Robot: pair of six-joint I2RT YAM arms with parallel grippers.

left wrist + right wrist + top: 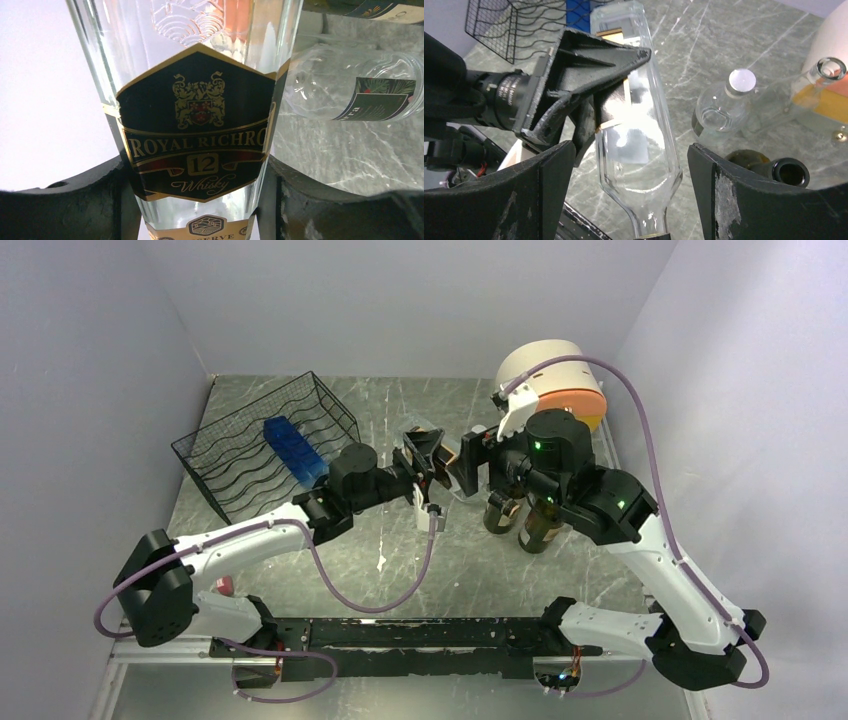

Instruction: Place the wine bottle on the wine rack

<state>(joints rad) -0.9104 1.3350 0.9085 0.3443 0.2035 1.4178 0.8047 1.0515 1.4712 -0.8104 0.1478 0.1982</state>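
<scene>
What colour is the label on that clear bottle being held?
The bottle label is black with gold edging and lettering, clearest from the left wrist.

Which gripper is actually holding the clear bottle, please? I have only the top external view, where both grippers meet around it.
Observer: The left gripper is shut on the whisky bottle; the right wrist view shows it clamped on the labelled body.
Operator: Thank you. Is the right gripper closed on it too?
Observer: No, the right gripper is open, with a finger on each side of the bottle's shoulder, neither visibly pressing the glass.
Operator: Can you read the label?
Observer: Yes, the left wrist view shows a black-and-gold label reading "Royal Richro", "12" and "Whisky".
</scene>
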